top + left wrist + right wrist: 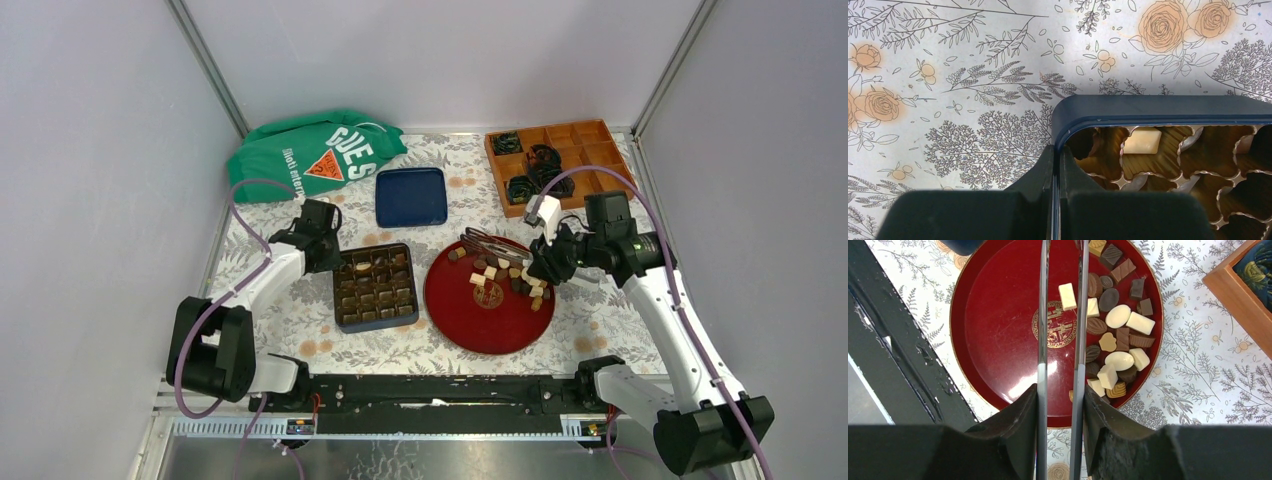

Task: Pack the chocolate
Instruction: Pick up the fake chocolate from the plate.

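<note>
Progress: early, as I judge it; most of the chocolate is not yet packed.
Surface (300,320): under a floral cloth, it carries the box and the plate side by side between the two arms.
Red plate (455,310): lies just right of the box. Its far-right part is crowded with pieces, and the part nearer the box is bare.
Box (1148,107): dark blue with a gold celled insert. The cells seen from the left wrist are nearly all empty, and from above I cannot tell how many of the others are filled.
Lid (411,196): a flat blue tray beyond the box, probably its cover. It is off, so closing is not yet done.
Left end effector (1054,155): fingers together, clamped on the box's wall at a corner, one finger outside and one inside. It is likely steadying the box.
Right end effector (1060,390): squeezed on a pair of thin metal tongs (1042,315), above the plate.
Tongs' tips: out of the wrist picture, so I cannot tell whether they carry a piece.
Chocolate (1118,316): more than twenty dark, mid-brown and cream pieces lie loose on the plate, waiting to be moved.
Cream-white piece (1142,140): sits in a cell close to the gripped corner, the one packed piece plainly visible.
</note>
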`<control>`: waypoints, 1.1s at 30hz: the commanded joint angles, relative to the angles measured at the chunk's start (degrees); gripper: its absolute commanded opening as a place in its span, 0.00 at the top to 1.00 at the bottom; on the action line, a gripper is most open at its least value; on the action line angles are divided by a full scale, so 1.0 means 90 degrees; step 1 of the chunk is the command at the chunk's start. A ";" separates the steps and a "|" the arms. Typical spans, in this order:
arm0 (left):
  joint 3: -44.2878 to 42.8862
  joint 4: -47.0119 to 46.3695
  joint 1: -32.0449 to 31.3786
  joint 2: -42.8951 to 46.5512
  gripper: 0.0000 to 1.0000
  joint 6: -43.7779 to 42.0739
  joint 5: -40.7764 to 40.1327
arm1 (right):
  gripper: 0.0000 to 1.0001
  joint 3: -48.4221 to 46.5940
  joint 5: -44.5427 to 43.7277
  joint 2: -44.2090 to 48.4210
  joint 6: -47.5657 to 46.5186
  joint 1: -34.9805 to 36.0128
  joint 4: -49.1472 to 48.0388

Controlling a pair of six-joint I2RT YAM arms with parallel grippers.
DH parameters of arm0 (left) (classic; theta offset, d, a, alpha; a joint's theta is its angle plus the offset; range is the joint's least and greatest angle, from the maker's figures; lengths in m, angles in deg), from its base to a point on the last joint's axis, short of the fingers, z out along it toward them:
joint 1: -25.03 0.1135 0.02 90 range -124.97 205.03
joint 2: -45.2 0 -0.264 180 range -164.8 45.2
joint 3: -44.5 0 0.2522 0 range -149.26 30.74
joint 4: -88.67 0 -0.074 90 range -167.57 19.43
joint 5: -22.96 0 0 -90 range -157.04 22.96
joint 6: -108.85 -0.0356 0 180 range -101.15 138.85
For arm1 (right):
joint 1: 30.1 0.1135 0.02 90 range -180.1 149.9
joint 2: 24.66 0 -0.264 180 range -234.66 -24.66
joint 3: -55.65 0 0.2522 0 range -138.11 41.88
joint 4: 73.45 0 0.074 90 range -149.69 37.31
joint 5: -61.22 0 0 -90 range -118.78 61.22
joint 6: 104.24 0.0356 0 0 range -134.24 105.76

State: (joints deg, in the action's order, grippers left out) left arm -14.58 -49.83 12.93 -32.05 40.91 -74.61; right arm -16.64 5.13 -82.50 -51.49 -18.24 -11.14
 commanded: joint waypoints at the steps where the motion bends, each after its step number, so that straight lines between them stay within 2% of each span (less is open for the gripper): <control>1: -0.0267 -0.0033 0.0045 -0.0034 0.95 -0.0115 0.0147 | 0.61 -0.0158 -0.0015 -0.0142 -0.0250 -0.0028 0.0019; 7: -0.0316 0.0041 0.0089 -0.0065 0.80 -0.0118 0.0169 | 0.61 -0.0324 -0.0186 -0.0328 -0.0502 -0.0027 0.0358; 11: -0.0343 0.0088 0.0116 0.0149 0.63 -0.0114 0.0133 | 0.61 -0.0341 -0.0279 -0.0297 -0.0519 -0.0026 0.0430; 16: -0.0453 0.0168 0.0114 0.0843 0.36 -0.0271 0.0328 | 0.61 -0.0248 -0.0388 -0.0275 -0.0623 -0.0029 0.0551; 20: -0.0448 -0.0179 0.0114 0.1938 0.16 -0.0678 0.1276 | 0.60 -0.0114 -0.0500 -0.0225 -0.0895 -0.0028 0.0586; 22: -0.0222 -0.0626 0.0120 0.2677 0.03 -0.0826 0.1724 | 0.60 -0.0090 -0.0580 -0.0235 -0.1029 -0.0028 0.0611; 27: 0.0832 -0.1992 0.0124 0.4332 0.01 -0.1061 0.2613 | 0.60 -0.0078 -0.0553 -0.0288 -0.1304 -0.0028 0.0631; 33: 0.0972 -0.1945 0.0124 0.4808 0.01 -0.1226 0.2893 | 0.60 0.0072 -0.0667 -0.0340 -0.1719 -0.0028 0.0559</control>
State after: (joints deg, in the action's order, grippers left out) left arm -7.56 -62.33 13.57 10.40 32.04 -52.88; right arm -16.40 0.02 -85.78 -63.01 -18.26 -5.30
